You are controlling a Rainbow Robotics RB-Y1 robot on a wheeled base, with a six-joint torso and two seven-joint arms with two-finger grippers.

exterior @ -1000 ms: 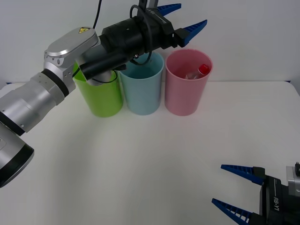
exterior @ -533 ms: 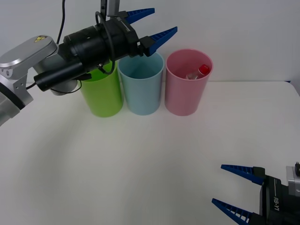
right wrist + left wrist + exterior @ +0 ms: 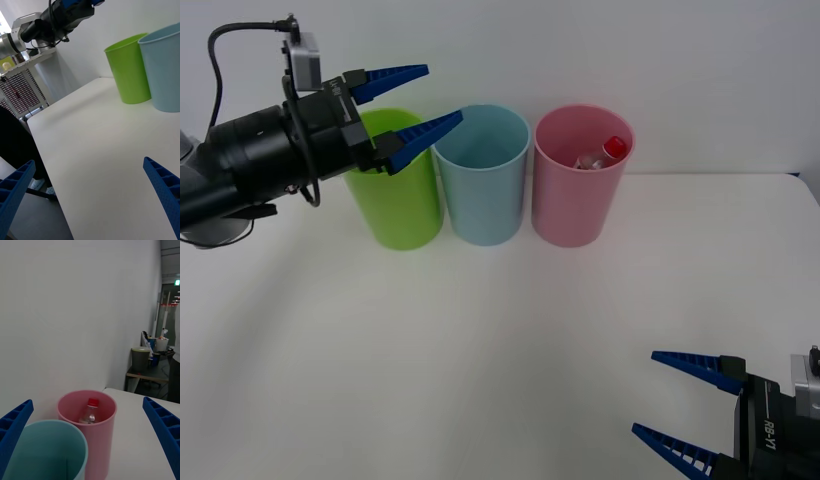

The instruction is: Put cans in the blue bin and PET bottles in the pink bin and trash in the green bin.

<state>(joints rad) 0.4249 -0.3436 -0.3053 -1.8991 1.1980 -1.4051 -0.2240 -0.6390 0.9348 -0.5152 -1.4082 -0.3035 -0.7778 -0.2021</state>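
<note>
Here the clear bottle (image 3: pixel 598 155) stands inside the smooth pink bin (image 3: pixel 581 200); both ribbed tools gape.

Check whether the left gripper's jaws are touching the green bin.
Cannot tell. In the front view the open left gripper overlaps the green bin at rim height, with no plain contact or gap.

I can see just the red cap and clear shoulder of the small plastic bottle (image 3: pixel 604 153); the tall pink plastic bin's wall (image 3: pixel 578 205) hides its label and lower body. My right gripper (image 3: pixel 685 402) is cut off by the front view's bottom edge.
</note>
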